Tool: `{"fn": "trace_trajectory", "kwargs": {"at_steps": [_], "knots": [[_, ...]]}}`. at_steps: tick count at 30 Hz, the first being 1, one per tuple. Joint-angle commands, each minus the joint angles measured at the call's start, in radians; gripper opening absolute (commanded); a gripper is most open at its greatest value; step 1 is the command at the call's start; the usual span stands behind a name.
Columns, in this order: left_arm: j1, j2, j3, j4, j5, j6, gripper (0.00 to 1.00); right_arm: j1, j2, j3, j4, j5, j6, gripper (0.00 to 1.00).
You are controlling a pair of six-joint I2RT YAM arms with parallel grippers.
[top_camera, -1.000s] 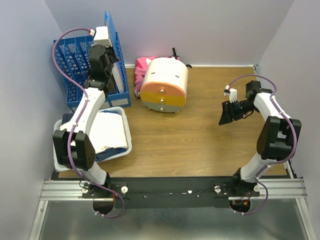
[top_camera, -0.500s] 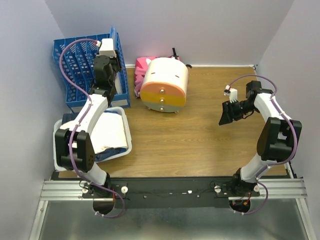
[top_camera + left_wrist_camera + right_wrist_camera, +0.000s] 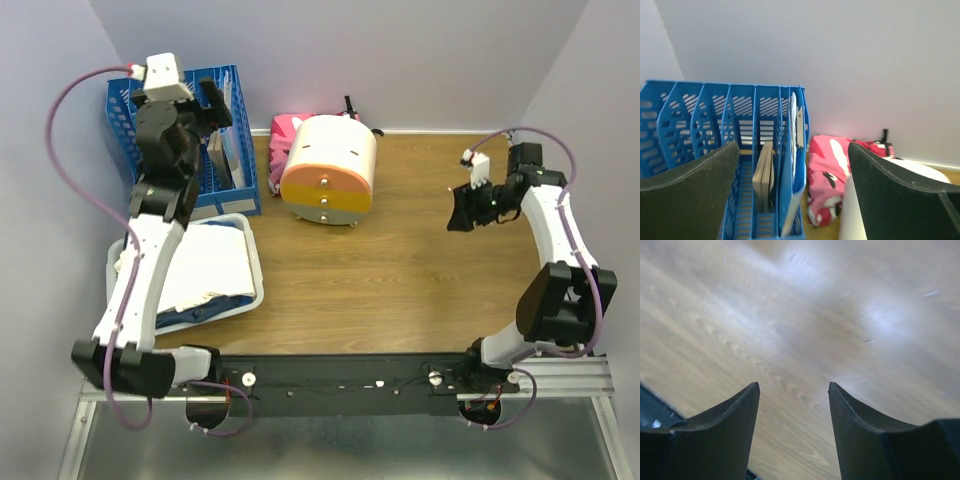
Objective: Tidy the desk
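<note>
Desk lay before you from the front rail to the back wall, your right claw hanging partly open and empty over its wood, and farther back your left claw gaped wide, holding nothing, above the blue file rack.

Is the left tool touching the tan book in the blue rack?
Apart. Left wrist view: the left tool gapes wide, and blue rack shows between each finger and the tan book.
</note>
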Motion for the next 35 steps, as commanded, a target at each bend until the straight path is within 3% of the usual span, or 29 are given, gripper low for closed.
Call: {"fn": "trace_trajectory", "kwargs": {"at_steps": [1, 2, 3, 5, 10, 17, 23, 35], "knots": [[-0.004, -0.168, -0.007, -0.315, 0.08, -0.197, 0.99, -0.011, -0.111, 0.116, 0.126, 0.156, 0.166, 0.76], [-0.004, -0.191, -0.021, -0.385, 0.097, -0.224, 0.99, -0.013, -0.123, 0.127, 0.185, 0.18, 0.202, 0.8], [-0.004, -0.217, -0.051, -0.416, 0.126, -0.25, 0.99, -0.013, -0.145, 0.142, 0.212, 0.213, 0.234, 0.93], [-0.004, -0.296, -0.088, -0.481, 0.21, -0.288, 0.99, -0.013, -0.163, 0.187, 0.279, 0.297, 0.326, 1.0], [-0.004, -0.478, -0.185, -0.614, 0.249, -0.347, 0.99, -0.013, -0.182, 0.28, 0.327, 0.432, 0.443, 1.0], [-0.004, -0.645, -0.231, -0.74, 0.202, -0.339, 0.99, -0.013, -0.252, 0.305, 0.322, 0.394, 0.441, 1.0], [-0.004, -0.685, -0.222, -0.786, 0.18, -0.315, 0.99, -0.013, -0.274, 0.309, 0.379, 0.506, 0.558, 1.0], [-0.004, -0.699, -0.205, -0.815, 0.142, -0.273, 0.99, -0.013, -0.321, 0.248, 0.428, 0.509, 0.568, 1.0]]}}
